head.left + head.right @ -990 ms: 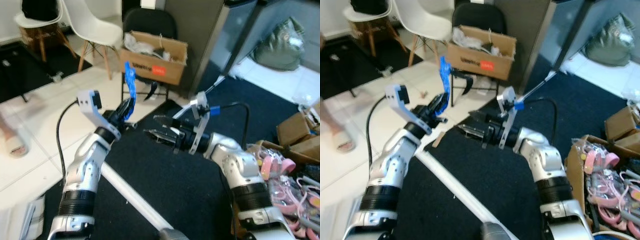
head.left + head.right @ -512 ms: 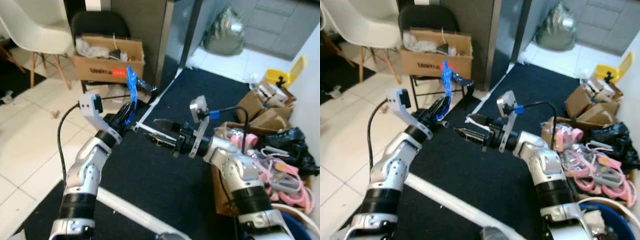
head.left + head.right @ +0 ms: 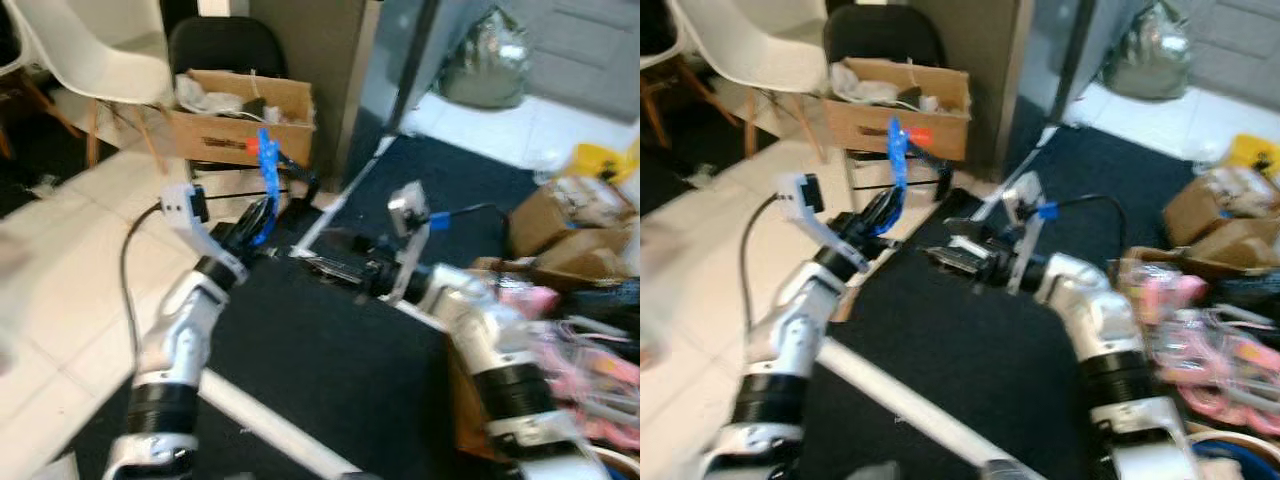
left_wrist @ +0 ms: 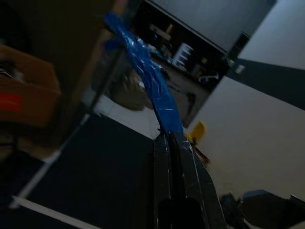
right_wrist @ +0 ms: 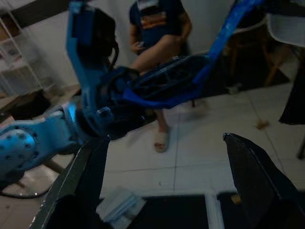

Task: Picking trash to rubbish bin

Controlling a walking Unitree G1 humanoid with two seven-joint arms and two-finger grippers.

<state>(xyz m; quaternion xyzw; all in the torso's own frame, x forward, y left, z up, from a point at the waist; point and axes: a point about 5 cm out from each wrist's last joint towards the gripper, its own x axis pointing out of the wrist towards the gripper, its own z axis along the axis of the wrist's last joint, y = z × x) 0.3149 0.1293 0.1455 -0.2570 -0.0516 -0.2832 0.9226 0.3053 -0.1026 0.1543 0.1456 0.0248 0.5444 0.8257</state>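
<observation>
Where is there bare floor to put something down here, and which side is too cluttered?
Bare: the dark carpet between the two arms, bordered by the white pole, and the white tiles beside the left arm. Crowded: the pink clutter and cardboard boxes to the right, and the open box by the chairs.

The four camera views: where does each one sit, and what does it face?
Left eye view: on the head, looking down at the dark carpet; both silver arms show.
Right eye view: same scene, shifted.
Left wrist view: along the left gripper, shut on a crumpled blue plastic strip.
Right wrist view: between the right gripper's open fingers, facing the left arm.
Shared: the strip.
</observation>
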